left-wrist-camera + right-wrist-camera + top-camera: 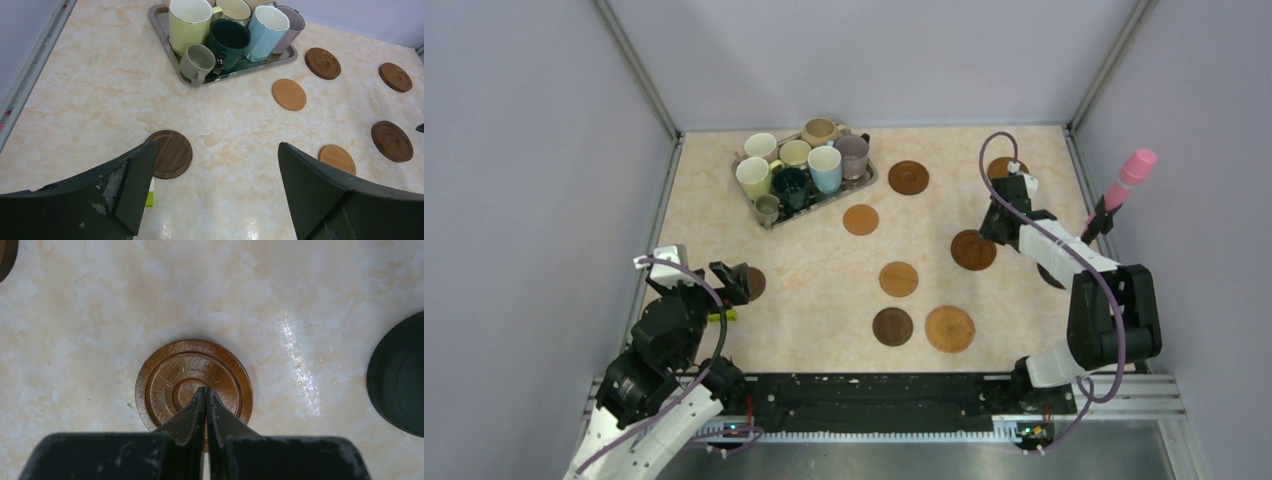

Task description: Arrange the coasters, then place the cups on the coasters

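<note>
Several cups stand packed on the silver tray at the back left; the left wrist view shows a yellow-green one, a dark teal one and a light blue one. Several coasters lie scattered on the table, among them an orange-tan one and a light one. My left gripper is open and empty, its left finger beside a dark coaster. My right gripper is shut, its tips over the middle of a ringed brown coaster; contact cannot be told.
A black pronged clamp with a pink stick is by the right wall, close to the right arm. A small green and white piece lies under the left finger. Grey walls close the table on three sides.
</note>
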`<state>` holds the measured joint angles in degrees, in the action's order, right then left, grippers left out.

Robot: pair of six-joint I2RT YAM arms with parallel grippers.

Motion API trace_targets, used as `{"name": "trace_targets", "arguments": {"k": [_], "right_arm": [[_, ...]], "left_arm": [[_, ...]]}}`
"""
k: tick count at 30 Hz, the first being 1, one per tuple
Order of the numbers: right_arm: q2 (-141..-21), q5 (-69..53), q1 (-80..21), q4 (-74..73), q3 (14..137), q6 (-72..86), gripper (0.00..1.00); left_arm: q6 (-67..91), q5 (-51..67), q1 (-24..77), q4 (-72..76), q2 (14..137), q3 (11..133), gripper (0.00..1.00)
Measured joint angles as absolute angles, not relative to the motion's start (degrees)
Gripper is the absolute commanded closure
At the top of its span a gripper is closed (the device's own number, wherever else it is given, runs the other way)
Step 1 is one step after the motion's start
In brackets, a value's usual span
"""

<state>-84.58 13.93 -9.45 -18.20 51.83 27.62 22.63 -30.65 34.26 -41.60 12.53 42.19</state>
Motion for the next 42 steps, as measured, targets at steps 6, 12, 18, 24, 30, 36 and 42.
{"name": "trace_targets", "arguments": {"k": [6,12,18,24,30,36,42], "right_arm": [[-87.4,13.4,-8.9,-17.3,51.7,27.0,1.00],[-88.6,10.3,-8.9,-15.9,51.0,27.0,1.00],[-89.1,8.3,-8.9,-15.2,49.8,27.2,1.00],[-89.4,5.7,-8.9,-14.9,47.6,27.7,1.00],[-89.7,2.7,-8.9,-14.3,46.9,28.8,1.00],[-89.9,-0.6,-8.9,-14.6,46.9,30.1,1.00],[-89.9,-2.2,-8.9,-15.5,46.9,30.7,1.00]], "left_arm": [[22.6,-29.9,34.3,-41.6,12.5,42.1,0.04],[22.6,-29.4,34.3,-41.6,12.6,42.0,0.04],[22.6,-29.6,34.3,-41.6,12.5,42.0,0.04],[22.6,-29.6,34.3,-41.6,12.5,41.9,0.04],[22.6,-29.6,34.3,-41.6,12.5,41.9,0.04],[22.6,-29.5,34.3,-41.6,12.5,41.9,0.04],[22.6,-29.4,34.3,-41.6,12.5,41.9,0.05]]}}
